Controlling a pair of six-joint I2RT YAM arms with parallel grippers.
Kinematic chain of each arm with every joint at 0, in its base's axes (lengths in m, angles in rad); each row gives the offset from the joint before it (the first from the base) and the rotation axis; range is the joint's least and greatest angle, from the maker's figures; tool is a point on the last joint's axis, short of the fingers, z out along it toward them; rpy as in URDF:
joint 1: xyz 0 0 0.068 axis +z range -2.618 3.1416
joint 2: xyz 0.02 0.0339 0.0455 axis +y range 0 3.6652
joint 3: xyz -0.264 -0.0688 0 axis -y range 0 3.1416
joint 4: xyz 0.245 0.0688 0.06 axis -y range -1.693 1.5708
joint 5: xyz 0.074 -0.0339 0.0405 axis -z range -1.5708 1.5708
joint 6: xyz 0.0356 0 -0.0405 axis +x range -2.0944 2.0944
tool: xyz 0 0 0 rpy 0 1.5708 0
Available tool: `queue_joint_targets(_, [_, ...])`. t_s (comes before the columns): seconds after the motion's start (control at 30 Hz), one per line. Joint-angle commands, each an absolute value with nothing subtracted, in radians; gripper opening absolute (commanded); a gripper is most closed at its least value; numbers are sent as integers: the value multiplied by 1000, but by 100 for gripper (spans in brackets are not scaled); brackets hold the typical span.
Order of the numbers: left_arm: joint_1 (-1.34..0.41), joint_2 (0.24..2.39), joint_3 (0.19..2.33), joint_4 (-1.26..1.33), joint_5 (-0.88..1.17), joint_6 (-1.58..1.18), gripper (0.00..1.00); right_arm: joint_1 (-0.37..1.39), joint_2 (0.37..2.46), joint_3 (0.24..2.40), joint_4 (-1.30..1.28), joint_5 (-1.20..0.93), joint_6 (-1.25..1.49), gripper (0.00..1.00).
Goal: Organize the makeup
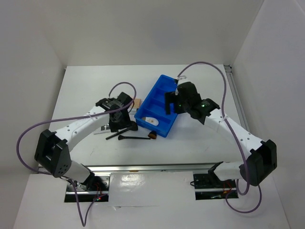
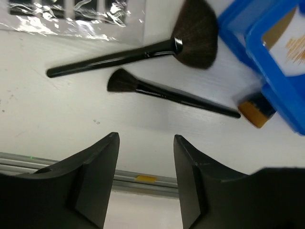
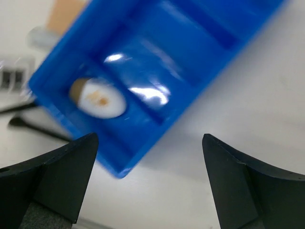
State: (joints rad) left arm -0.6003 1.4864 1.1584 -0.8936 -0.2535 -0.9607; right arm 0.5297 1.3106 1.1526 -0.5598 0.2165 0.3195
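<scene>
Both hands recorded spread and empty over the worktop (image 2: 47,109).
Left hand (image 2: 145,138) was seen with its fingers apart above a fan brush (image 2: 143,50) and a small brush (image 2: 171,94), both laid at 7 o'clock of the blue bin (image 1: 147,97). Right hand (image 3: 148,138) was held wide over the bin, where the white oval compact (image 3: 97,99) was noted in the end compartment.

two thin black makeup brushes (image 2: 119,56) (image 2: 181,97), one large blue compartmented plastic bin (image 1: 161,88), one white oval compact (image 3: 97,98), one clear-wrapped palette strip with dark pans (image 2: 66,12), one tan square pad (image 1: 137,103).
</scene>
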Motion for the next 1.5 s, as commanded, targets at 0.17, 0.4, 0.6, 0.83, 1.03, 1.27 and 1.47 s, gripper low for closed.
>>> queue_joint_targets(0.17, [-298, 1394, 1420, -1012, -246, -870, 80, 850, 1497, 1308, -538, -60, 29, 97])
queue_joint_targets(0.4, [-45, 1424, 1569, -1077, -161, -759, 85, 1026, 1747, 1431, -503, -20, -35, 80])
queue_joint_targets(0.6, [60, 1345, 1531, -1051, -92, -724, 85, 1035, 1897, 1456, -394, 4, -96, 64])
queue_joint_targets(0.83, [69, 1336, 1479, -1031, -64, -715, 85, 1035, 2037, 1519, -367, 5, -137, 61])
queue_joint_targets(1.03, [78, 1315, 1459, -1011, -46, -715, 85, 1035, 2069, 1509, -357, -31, -146, 53])
queue_joint_targets(1.27, [78, 1315, 1459, -1011, -66, -706, 85, 1026, 2079, 1465, -357, -61, -146, 45])
queue_joint_targets(1.47, [78, 1305, 1459, -1020, -75, -706, 85, 1026, 2088, 1427, -348, -71, -146, 42])
